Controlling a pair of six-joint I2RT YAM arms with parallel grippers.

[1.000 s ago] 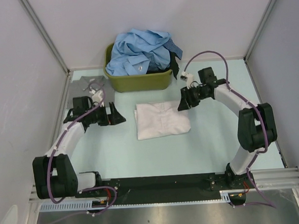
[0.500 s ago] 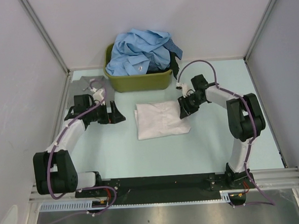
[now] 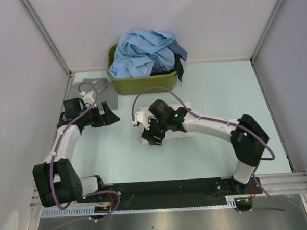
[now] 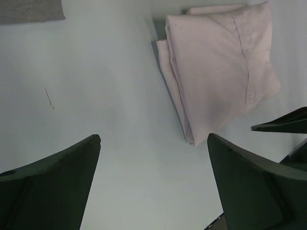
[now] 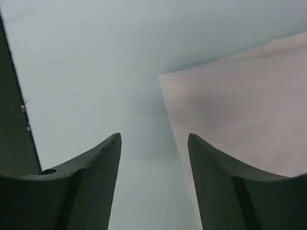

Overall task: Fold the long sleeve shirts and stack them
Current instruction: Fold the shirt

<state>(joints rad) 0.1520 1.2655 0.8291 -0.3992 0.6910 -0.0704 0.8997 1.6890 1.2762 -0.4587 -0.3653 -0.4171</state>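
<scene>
A white long sleeve shirt (image 3: 185, 135) lies folded in the middle of the table, partly under my right arm. My right gripper (image 3: 150, 137) hangs low over its front left edge. In the right wrist view the gripper (image 5: 153, 136) is open, its right finger over the white shirt (image 5: 240, 105) and bare table in the gap. My left gripper (image 3: 109, 117) stands open to the left, apart from the shirt. The left wrist view has that gripper (image 4: 153, 139) wide open over bare table, the white shirt (image 4: 220, 62) ahead. Light blue shirts (image 3: 144, 53) fill the tub.
The olive-green tub (image 3: 141, 84) stands at the back centre, with a dark shirt (image 3: 181, 66) hanging over its right end. A grey shirt (image 3: 91, 83) lies flat at the back left, by the left wall. Frame posts and side walls close in the table.
My right arm has swung from the shirt's right side across it to its front left edge, and its jaws have widened. My left gripper has drawn back slightly to the left.
</scene>
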